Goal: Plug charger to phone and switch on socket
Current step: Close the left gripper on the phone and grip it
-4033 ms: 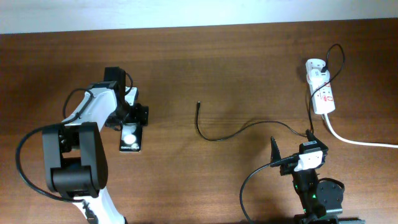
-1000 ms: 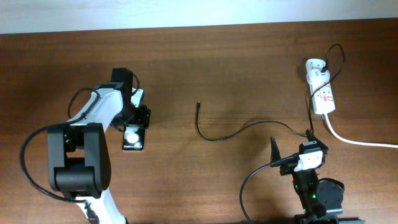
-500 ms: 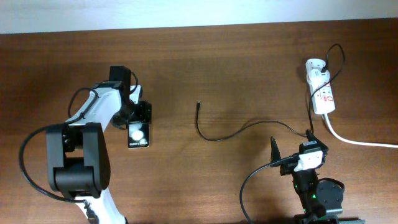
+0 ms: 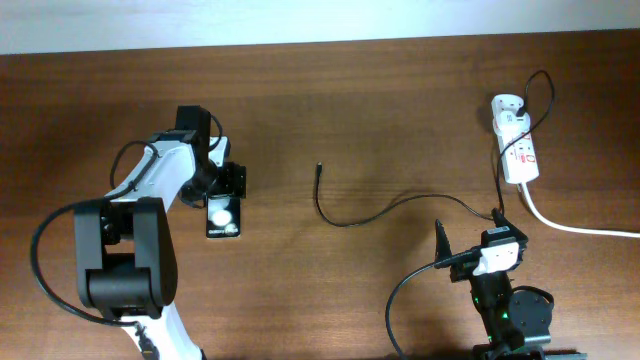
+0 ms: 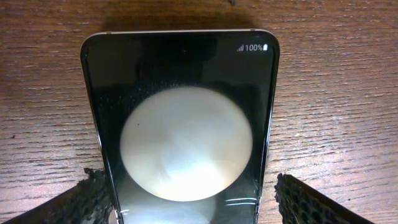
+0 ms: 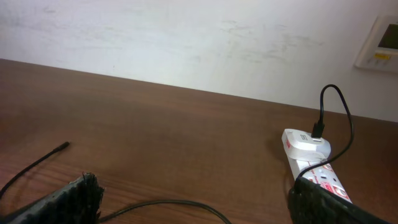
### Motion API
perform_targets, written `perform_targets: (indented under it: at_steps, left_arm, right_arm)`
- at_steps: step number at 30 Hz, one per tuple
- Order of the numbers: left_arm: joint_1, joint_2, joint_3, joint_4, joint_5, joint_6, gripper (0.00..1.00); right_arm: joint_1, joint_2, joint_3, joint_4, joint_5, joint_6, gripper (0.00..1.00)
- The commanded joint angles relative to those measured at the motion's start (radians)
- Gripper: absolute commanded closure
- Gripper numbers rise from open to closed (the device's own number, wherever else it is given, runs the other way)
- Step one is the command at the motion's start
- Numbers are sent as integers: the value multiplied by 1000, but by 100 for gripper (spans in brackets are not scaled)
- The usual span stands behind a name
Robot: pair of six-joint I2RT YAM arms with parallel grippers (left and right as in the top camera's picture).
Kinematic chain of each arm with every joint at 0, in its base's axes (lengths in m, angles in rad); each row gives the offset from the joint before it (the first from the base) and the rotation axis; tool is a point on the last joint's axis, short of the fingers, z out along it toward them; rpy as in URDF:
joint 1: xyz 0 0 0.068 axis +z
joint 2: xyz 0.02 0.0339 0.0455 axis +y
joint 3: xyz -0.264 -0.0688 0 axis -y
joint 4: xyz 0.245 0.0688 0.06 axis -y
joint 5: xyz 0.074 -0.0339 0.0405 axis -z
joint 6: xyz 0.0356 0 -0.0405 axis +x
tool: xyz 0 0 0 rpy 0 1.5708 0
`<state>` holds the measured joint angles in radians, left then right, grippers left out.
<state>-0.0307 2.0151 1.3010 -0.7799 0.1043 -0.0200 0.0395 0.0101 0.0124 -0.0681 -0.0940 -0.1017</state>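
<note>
Brown wood of the table [image 4: 400, 80] fills my overhead feed, with my left arm [image 4: 160, 170] reaching out from its base at the near left edge and folding its wrist back down toward me. The left gripper [image 5: 186, 177] points straight down over the phone [image 4: 222, 214], which lies flat on the table left of centre, its long axis nearly front to back.

On the left wrist feed the fingers [image 5: 93, 196] straddle the phone's near end. One pad lies against the phone's edge, while a thin strip of wood shows between the other pad and the opposite edge. So I read the jaws as slightly spread around the phone rather than pinching it. The glossy face shows a large pale round reflection and "100%" at its far end.

My right arm [image 4: 500, 300] sits folded over its base at the near right edge, its wrist camera looking level across the table toward the wall [image 6: 186, 37]. The right gripper [image 6: 193, 182] is spread wide with nothing between its fingers.

I see the charger [image 4: 342, 223] running slack across the middle, its plug tip [image 4: 318, 168] lying loose well apart from the phone. Its far end loops up to the white adapter [image 4: 508, 106], which is seated in the far end of the socket [image 4: 522, 155] at the far right. A thick white cord [image 4: 570, 226] leaves the socket toward the right edge.
</note>
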Motion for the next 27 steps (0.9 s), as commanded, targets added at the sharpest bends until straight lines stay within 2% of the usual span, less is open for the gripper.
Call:
perform_targets:
  at_steps: [1, 18, 22, 27]
  left_arm:
    - [-11, 134, -76, 10, 132, 13, 12]
    - [-11, 134, -76, -1, 132, 35, 11]
    - [-11, 134, -76, -19, 98, 48, 12]
    - [-11, 134, -72, -45, 56, 96, 8]
  right_arm:
    - [6, -6, -7, -3, 1, 5, 1]
    - [6, -6, -7, -3, 1, 5, 1]
    - [6, -6, -7, -3, 1, 5, 1]
    - [6, -6, -7, -3, 1, 5, 1]
